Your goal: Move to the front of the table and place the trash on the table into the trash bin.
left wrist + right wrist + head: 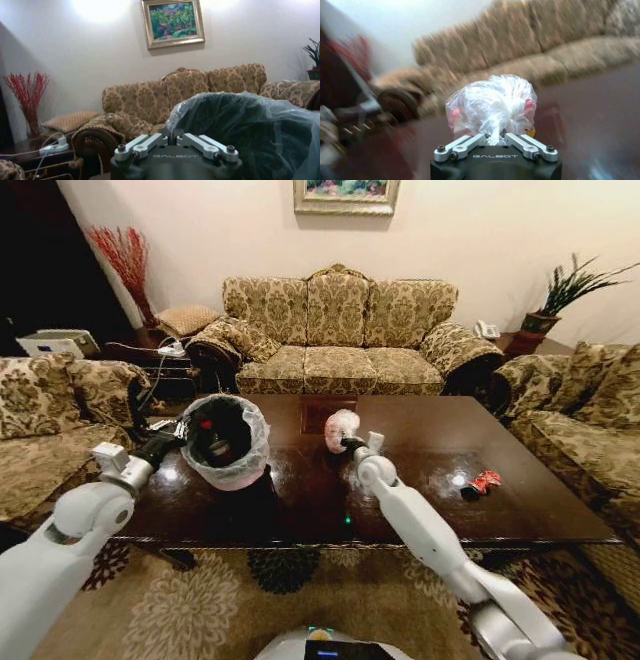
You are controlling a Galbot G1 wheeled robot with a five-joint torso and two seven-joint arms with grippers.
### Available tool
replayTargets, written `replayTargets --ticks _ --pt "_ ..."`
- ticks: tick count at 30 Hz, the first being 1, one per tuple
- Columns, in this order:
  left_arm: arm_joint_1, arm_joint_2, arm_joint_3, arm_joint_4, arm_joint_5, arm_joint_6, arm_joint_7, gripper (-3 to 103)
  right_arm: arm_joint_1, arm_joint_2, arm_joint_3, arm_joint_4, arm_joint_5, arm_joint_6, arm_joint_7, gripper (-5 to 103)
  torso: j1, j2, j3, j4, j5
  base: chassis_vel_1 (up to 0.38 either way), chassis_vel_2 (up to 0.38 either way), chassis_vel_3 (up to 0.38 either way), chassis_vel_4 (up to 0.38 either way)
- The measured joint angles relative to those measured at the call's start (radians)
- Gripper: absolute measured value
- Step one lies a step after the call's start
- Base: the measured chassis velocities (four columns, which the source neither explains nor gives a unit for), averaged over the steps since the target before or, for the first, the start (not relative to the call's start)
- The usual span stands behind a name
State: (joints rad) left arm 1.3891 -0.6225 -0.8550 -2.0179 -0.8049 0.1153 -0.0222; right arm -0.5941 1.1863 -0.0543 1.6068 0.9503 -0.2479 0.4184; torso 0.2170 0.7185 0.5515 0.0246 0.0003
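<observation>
My left gripper is shut on the rim of the trash bin, a black bin with a whitish bag liner. It holds the bin tilted above the left part of the table, mouth toward me. A small red thing shows inside the bin. In the left wrist view the gripper pinches the liner edge of the bin. My right gripper is shut on the pinkish-white lump of trash, lifted over the table just right of the bin. The right wrist view shows the gripper shut on the lump. A red wrapper lies on the table at the right.
A patterned sofa stands behind the table. Armchairs flank it on the left and right. A potted plant sits at the back right. A floral rug lies in front of the table.
</observation>
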Motion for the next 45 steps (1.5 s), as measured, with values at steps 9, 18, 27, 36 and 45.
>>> replayTargets --ticks 9,18,27,36,45 --pt "-0.001 0.030 0.003 0.016 -0.043 -0.001 -0.001 3 -0.033 -0.097 0.016 0.274 -0.020 0.154 -0.364 0 0.000 0.000 0.000 0.0000 -0.0003 0.000 0.000 0.000 0.000" --pt "0.019 0.079 0.016 -0.022 -0.156 0.039 0.010 3 -0.033 -0.131 -0.003 0.483 0.014 0.202 -0.606 0 0.000 0.000 0.000 0.0001 0.0000 0.000 0.000 0.000 0.000" --pt "0.030 0.127 0.016 -0.142 -0.280 0.096 -0.003 3 -0.051 -0.132 -0.019 0.474 -0.148 0.202 -0.751 0 0.000 0.000 0.000 0.0001 0.0000 0.000 0.000 0.000 0.000" --pt "0.045 0.142 0.011 -0.212 -0.279 0.117 0.005 3 -0.062 -0.130 -0.025 0.438 -0.221 0.223 -0.787 0 0.000 0.000 0.000 0.0000 -0.0004 0.000 0.000 0.000 0.000" --pt "0.058 0.161 0.002 -0.221 -0.292 0.123 0.012 3 -0.057 -0.122 -0.036 0.416 -0.252 0.241 -0.799 25 0.000 0.000 0.000 0.0000 -0.0002 0.000 0.000 0.000 0.000"
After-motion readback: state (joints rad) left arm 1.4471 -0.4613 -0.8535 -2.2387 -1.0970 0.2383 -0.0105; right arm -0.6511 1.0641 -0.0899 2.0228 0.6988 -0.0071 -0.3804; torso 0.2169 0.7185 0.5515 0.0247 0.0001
